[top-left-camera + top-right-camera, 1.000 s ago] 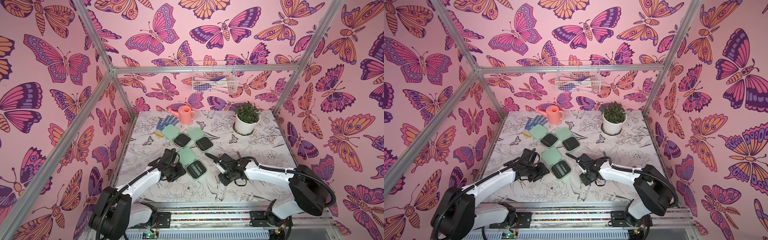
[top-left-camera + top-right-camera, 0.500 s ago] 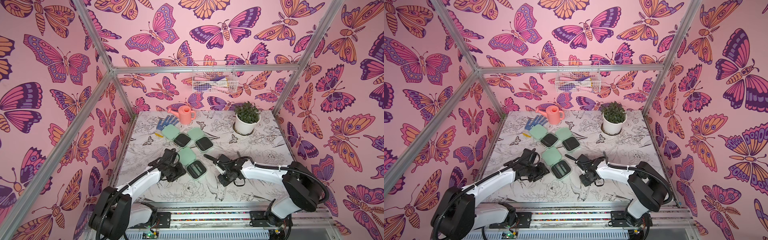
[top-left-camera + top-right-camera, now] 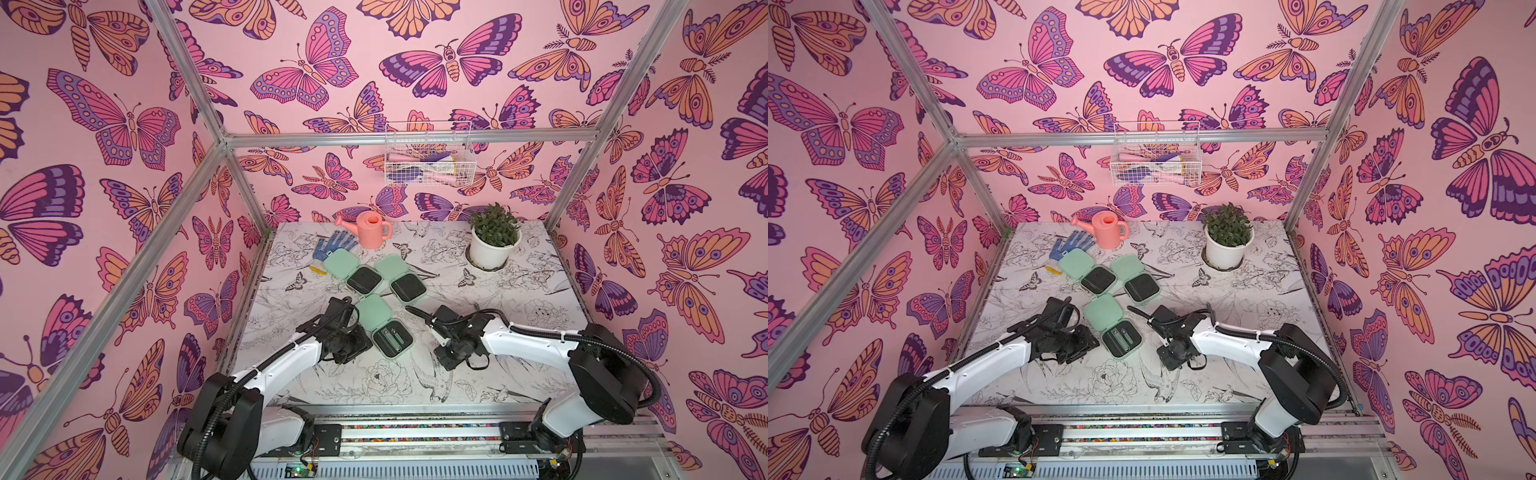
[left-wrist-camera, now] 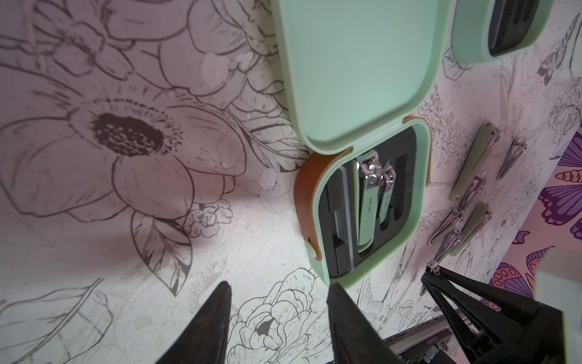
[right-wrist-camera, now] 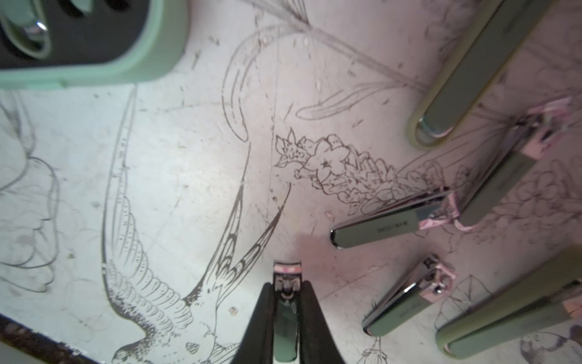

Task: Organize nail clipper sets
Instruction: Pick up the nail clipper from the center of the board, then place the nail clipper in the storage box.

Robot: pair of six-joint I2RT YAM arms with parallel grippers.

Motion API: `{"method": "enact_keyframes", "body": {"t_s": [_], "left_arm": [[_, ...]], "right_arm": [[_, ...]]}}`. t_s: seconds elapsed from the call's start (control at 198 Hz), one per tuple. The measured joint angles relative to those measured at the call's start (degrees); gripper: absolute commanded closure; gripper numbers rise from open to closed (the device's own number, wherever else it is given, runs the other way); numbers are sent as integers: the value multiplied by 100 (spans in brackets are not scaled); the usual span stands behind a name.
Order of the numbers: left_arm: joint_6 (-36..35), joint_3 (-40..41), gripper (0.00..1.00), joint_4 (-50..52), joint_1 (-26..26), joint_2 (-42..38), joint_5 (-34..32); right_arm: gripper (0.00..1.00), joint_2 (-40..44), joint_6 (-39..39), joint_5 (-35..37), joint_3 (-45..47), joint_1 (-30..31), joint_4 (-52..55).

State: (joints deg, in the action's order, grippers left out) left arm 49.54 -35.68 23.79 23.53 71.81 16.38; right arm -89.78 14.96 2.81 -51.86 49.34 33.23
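Three mint-green cases lie open in both top views: two at the back point(image 3: 364, 279) point(image 3: 408, 288) and the near one point(image 3: 392, 341). In the left wrist view the near case's black tray point(image 4: 406, 201) holds two clippers point(image 4: 368, 195). My left gripper point(image 4: 280, 285) is open and empty over the table, one finger beside that tray's corner. My right gripper point(image 5: 286, 285) is shut on a small nail clipper point(image 5: 286, 315), low over the table to the right of the near case. Several loose clippers point(image 5: 387, 225) lie beside it. In the top views my right arm point(image 3: 519, 338) hides them.
A pink watering can point(image 3: 371, 229) and a blue dotted glove point(image 3: 332, 245) are at the back left. A potted plant point(image 3: 494, 241) stands at the back right, and a wire basket point(image 3: 428, 164) hangs on the back wall. The metal rail point(image 3: 415, 432) runs along the front edge.
My right gripper has closed on a nail clipper. The left arm and the cases have not moved.
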Motion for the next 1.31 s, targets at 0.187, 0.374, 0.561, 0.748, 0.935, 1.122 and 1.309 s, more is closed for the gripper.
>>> {"method": "enact_keyframes", "body": {"t_s": [0.187, 0.374, 0.561, 0.748, 0.935, 1.122, 1.309], "left_arm": [[0, 0, 48, 0, 0, -2, 17], [0, 0, 48, -2, 0, -2, 17], [0, 0, 48, -2, 0, 0, 17], [0, 0, 48, -2, 0, 0, 22], [0, 0, 48, -2, 0, 0, 33], [0, 0, 48, -2, 0, 0, 33], [0, 0, 48, -2, 0, 0, 33]], "right_arm": [[92, -33, -9, 63, -942, 2, 326], [92, -511, 2, 105, -1954, 15, 378], [91, -1191, 0, 195, -2400, 208, 358], [92, -1818, -22, 260, -2605, 400, 302], [91, -2114, -20, 363, -2675, 437, 203], [91, -2297, -20, 466, -2852, 452, 131], [91, -2352, -20, 529, -2999, 470, 48]]}}
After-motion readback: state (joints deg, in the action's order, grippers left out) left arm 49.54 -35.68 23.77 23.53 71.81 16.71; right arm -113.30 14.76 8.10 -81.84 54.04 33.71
